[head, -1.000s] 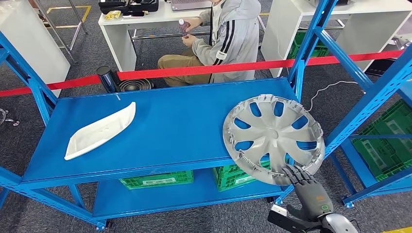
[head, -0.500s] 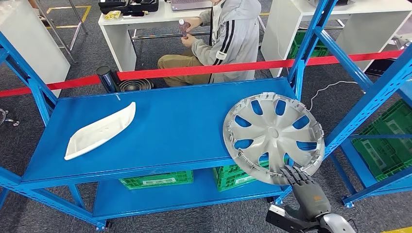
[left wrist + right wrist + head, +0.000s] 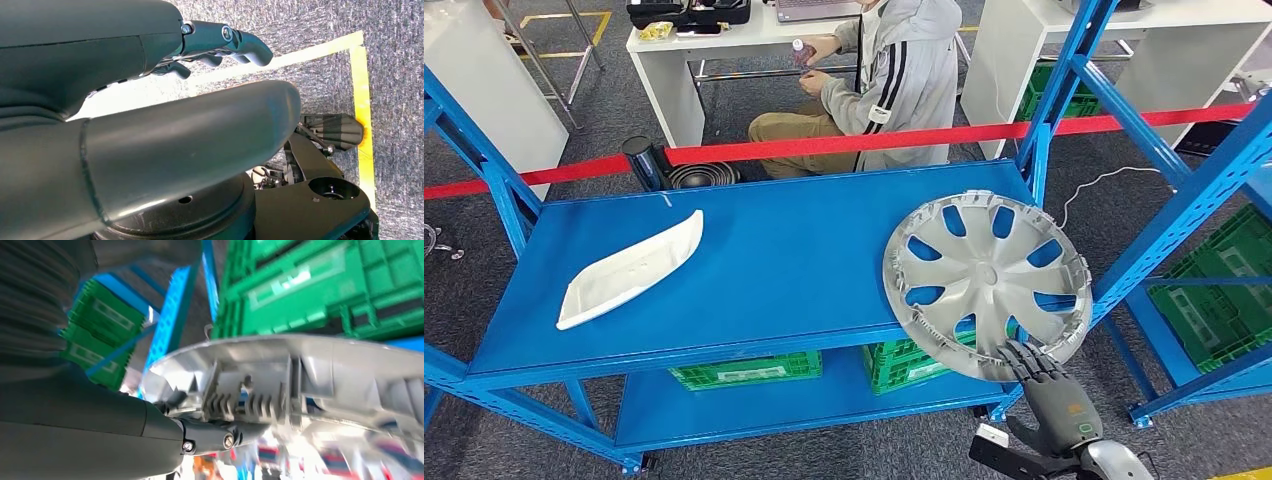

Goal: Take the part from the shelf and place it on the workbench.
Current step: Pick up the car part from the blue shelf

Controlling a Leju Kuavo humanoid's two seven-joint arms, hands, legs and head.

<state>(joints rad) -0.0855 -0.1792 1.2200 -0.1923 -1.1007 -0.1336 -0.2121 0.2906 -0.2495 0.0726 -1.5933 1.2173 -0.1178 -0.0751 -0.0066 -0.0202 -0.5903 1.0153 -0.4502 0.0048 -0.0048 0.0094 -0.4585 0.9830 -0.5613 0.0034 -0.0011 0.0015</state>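
Blue shelf (image 3: 754, 290), grey carpet; red barrier tape (image 3: 824, 146), seated person (image 3: 894, 80) at white desk (image 3: 664, 70) behind. Wheel cover (image 3: 986, 282) overhanging shelf's right front edge, right hand (image 3: 1049, 395) open at its rim. White tray-shaped part (image 3: 629, 268) at left. Left hand (image 3: 150, 100) holds nothing, fingers loosely apart.

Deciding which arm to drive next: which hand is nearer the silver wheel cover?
Right. The right hand is open at the wheel cover's near rim. The left hand hangs over the carpet floor, away from the shelf.
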